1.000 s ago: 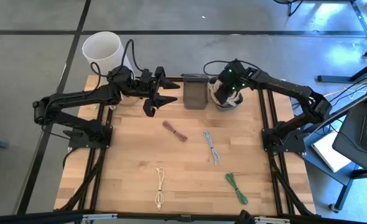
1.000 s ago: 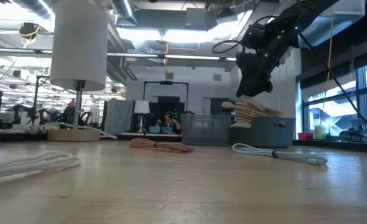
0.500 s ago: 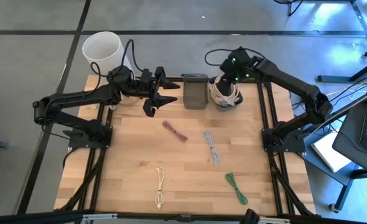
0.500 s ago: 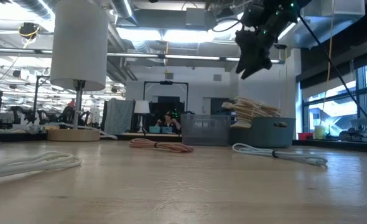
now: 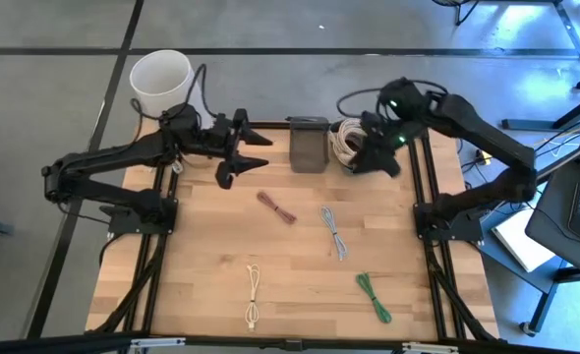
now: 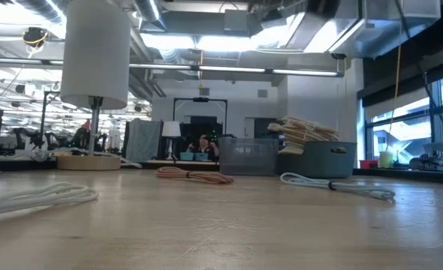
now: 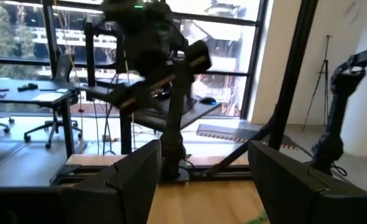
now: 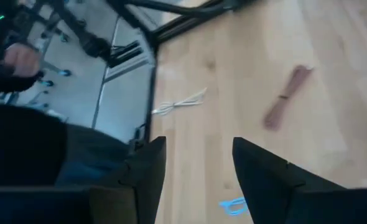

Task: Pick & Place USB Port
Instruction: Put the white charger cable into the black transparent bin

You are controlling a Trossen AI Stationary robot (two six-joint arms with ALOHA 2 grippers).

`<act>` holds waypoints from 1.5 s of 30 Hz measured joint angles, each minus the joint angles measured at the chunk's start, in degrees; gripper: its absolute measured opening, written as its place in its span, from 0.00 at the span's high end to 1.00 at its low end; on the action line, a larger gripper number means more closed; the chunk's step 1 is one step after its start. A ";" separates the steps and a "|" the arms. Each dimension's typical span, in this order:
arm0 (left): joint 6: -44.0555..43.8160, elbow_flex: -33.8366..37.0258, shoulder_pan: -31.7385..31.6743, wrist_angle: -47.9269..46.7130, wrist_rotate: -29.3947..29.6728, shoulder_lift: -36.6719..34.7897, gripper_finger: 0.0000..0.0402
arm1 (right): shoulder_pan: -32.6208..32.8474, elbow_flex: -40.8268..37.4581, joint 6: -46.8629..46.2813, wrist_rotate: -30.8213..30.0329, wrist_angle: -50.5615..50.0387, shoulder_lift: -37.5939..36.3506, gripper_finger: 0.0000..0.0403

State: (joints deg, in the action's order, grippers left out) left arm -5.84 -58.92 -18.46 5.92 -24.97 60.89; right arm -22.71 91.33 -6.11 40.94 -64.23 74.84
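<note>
Overhead, four loose USB cables lie on the wooden tabletop (image 5: 192, 246). Neither claw holds any of them.

- **Right claw** (image 5: 372, 158): hangs over the far right of the tabletop, just beside a dark round tub (image 5: 354, 165) heaped with cream coiled cables (image 5: 347, 138). Its fingers are spread with nothing between them, as its wrist view confirms.
- **Left claw** (image 5: 242, 157): waits over the far left, released and empty.
- **Grey rectangular box** (image 5: 308, 146): stands between the two claws.

Progress, as a judgement: the tub's load suggests some cables are already placed, and four are left to pick.

- **Reddish-brown cable** (image 5: 277, 207): near the centre, long axis slanting from far left to near right.
- **Pale grey cable** (image 5: 334, 233): to the right of the reddish-brown one, running mostly far-to-near and leaning slightly right.
- **White cable** (image 5: 254, 296): near edge, lying far-to-near.
- **Green cable** (image 5: 374, 297): near right, slanting like the reddish-brown one.
</note>
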 joint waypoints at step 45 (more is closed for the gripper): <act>-26.45 2.96 19.72 -50.95 8.82 -0.75 0.41 | 32.30 -31.45 -32.73 -30.78 32.37 -4.16 0.61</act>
State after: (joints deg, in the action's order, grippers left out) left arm -32.29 -55.96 1.26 -45.03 -16.15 60.14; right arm 9.59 59.88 -38.84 10.16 -31.86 70.68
